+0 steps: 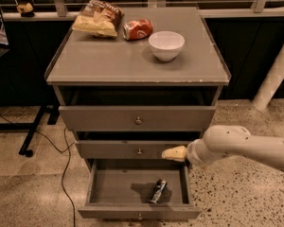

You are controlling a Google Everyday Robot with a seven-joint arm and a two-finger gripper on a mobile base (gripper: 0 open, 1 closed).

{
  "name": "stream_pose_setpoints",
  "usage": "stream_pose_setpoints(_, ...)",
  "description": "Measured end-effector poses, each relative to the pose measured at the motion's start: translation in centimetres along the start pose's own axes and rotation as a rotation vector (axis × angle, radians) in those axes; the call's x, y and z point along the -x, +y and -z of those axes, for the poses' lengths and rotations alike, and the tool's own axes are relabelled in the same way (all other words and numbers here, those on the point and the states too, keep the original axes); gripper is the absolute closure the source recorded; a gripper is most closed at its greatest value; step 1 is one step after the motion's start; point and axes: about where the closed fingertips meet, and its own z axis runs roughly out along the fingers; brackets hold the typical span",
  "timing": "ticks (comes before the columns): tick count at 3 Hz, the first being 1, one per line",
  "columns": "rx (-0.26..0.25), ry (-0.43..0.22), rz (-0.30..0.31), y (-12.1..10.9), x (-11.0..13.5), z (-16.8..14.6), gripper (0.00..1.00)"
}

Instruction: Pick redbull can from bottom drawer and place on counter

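Observation:
The redbull can lies on its side in the open bottom drawer, right of the middle and near the front. My gripper reaches in from the right on a white arm. It hangs above the drawer's right rear part, in front of the middle drawer's face, above and a little right of the can. It holds nothing that I can see. The counter is the grey top of the cabinet.
On the counter stand a white bowl, a red-orange soda can on its side and a chip bag. The top two drawers stand slightly open. A black cable runs over the floor at the left. A white post stands at the right.

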Motion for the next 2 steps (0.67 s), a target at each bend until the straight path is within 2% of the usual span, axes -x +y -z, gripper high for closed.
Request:
stream_pose_setpoints(1,0.007,0.044,-0.007,-0.6,-0.7,-3.3,0.0)
stream_pose_setpoints(2,-0.01,0.088,-0.02,-1.1,-1.4,-6.5,0.0)
